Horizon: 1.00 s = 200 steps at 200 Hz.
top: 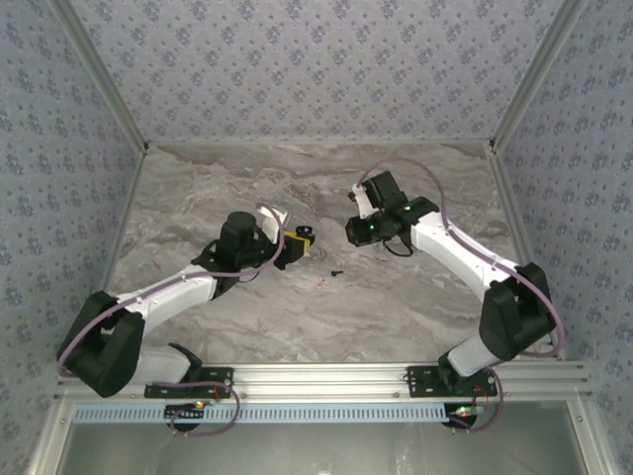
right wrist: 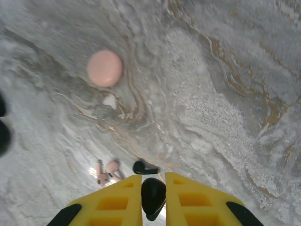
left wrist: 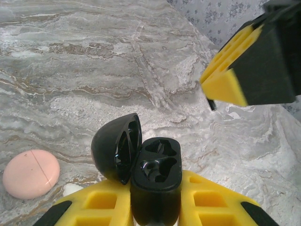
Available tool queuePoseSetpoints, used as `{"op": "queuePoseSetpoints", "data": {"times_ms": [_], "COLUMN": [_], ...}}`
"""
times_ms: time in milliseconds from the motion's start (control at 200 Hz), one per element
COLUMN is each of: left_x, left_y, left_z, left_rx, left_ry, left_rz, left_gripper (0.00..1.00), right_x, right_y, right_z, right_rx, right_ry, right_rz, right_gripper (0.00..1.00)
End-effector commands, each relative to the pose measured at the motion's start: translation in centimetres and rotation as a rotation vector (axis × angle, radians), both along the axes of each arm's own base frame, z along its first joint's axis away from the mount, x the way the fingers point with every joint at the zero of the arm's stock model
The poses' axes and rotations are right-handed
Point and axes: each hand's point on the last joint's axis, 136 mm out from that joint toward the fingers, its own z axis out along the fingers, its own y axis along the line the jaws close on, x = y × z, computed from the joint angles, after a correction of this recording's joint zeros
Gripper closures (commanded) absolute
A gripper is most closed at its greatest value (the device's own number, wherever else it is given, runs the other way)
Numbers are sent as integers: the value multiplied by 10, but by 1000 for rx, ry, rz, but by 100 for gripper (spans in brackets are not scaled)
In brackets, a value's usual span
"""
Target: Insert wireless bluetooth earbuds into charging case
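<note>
The black charging case [left wrist: 157,165] was pinched between the left jaws, its lid [left wrist: 115,146] standing open at 9 o'clock and both wells bared. The right jaws were pressed onto a black earbud [right wrist: 153,195], held at 3 o'clock of the case and apart from it. On the table [top: 415,297] a second black earbud [right wrist: 143,168] was lying just past the right jaws. Two pink pieces [right wrist: 107,170], perhaps earbuds, were seen beside it at 9 o'clock. A closed pink disc [right wrist: 105,68] was set farther off at 11 o'clock. The case's lower body was visible between the jaws.
</note>
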Motion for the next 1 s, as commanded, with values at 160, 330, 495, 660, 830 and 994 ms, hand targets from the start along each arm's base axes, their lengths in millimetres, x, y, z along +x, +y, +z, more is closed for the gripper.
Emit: {"op": "queuePoseSetpoints", "data": {"times_ms": [160,330,495,660,830,994], "left_x": [6,7,6,4,-1,-5], "left_y": [-13,-19,-24,-28,-33,-36], "left_z": [29,39,50,60,72,83], "left_rx": [-121,-149,-181,-212,-246,-285], "left_ry": [-42,-57,-87,-122,-166,-200], "left_rz": [-34,-53,-72,-90,-124,-148], "left_gripper": [79,79,79,79,79,79], "right_x": [-5,-10,-17,-21,-26,-31], "right_y": [20,31,41,47,56,63], "right_z": [81,113,131,142,154,163], "right_rx": [159,232,299,330,357,378], "right_ry": [-165,-208,-224,-240,-266,-293], "right_rz": [129,183,236,265,295,318], "right_gripper": [84,83,83,83,83,83]}}
